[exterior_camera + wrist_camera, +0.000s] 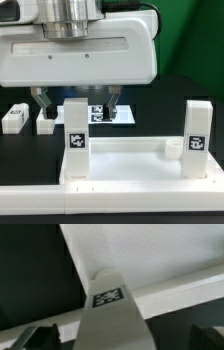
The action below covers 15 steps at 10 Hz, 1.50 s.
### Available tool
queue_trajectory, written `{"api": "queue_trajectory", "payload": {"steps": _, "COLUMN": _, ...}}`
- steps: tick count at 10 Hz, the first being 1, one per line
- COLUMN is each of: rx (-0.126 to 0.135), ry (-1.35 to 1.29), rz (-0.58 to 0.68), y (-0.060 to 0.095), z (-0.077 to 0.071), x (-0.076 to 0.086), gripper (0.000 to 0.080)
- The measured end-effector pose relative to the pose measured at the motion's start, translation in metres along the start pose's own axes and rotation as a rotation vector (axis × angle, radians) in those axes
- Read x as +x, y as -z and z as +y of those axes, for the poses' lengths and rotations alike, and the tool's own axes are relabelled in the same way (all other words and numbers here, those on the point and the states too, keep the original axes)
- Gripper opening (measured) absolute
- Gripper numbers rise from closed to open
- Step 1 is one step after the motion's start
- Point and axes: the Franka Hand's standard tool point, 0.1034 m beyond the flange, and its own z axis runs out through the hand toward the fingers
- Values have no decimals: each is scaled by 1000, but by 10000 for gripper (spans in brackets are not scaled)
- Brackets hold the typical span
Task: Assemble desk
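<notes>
Hand [78,104], wide open and holding nothing, straddles an upright white square-post leg [75,120] bearing a black-white tag [76,140], seated in a corner of the white rimmed plastic desk top [130,160] on the black surface [170,110], with a second tagged leg [197,135] at another corner.

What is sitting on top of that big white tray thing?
Two white square plastic posts with black-white tags stand upright on the rimmed white plastic tray, one near each end. Whatever holds their feet is covered.

Black table [20,150], green wall [200,25].
The matte top runs back to the plain green wall at the far side, evenly lit.
</notes>
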Motion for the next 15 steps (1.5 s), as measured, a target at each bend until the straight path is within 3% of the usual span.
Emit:
{"api": "queue_trajectory", "payload": {"steps": 1, "rx": 0, "ry": -12, "rz": 0, "y": 0, "z": 0, "x": 0, "gripper": 622}}
{"api": "queue_trajectory", "payload": {"steps": 3, "rx": 0, "ry": -116, "rz": 0, "y": 0, "z": 0, "x": 0, "gripper": 290}}
{"api": "queue_trajectory", "payload": {"steps": 6, "rx": -3, "ry": -300, "rz": 0, "y": -1, "z": 2, "x": 0, "gripper": 291}}
{"api": "queue_trajectory", "payload": {"steps": 8, "rx": 6, "ry": -689, "rz": 4, "y": -1, "z": 0, "x": 1, "gripper": 291}}
{"api": "queue_trajectory", "payload": {"steps": 9, "rx": 17, "ry": -918, "rz": 3, "y": -2, "z": -2, "x": 0, "gripper": 291}}
{"api": "queue_trajectory", "payload": {"steps": 11, "rx": 79, "ry": -1234, "rz": -13, "y": -3, "z": 1, "x": 1, "gripper": 291}}
{"api": "queue_trajectory", "payload": {"steps": 15, "rx": 80, "ry": -1235, "rz": -17, "y": -4, "z": -3, "x": 0, "gripper": 291}}
